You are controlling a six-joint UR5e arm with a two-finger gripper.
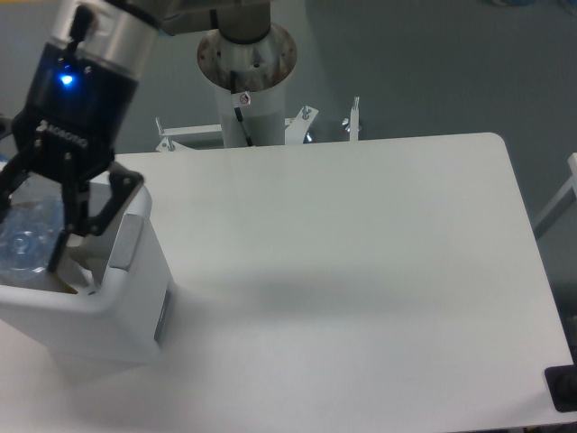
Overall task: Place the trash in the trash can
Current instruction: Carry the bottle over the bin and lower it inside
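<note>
The claw (32, 236) grips the bottle (27, 236) above the bin (122, 307); letting go comes next.

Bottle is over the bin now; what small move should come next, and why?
Probably open the gripper. The bottle hangs between its fingers above the trash can opening, inside the rim, so letting go should drop it in.
</note>
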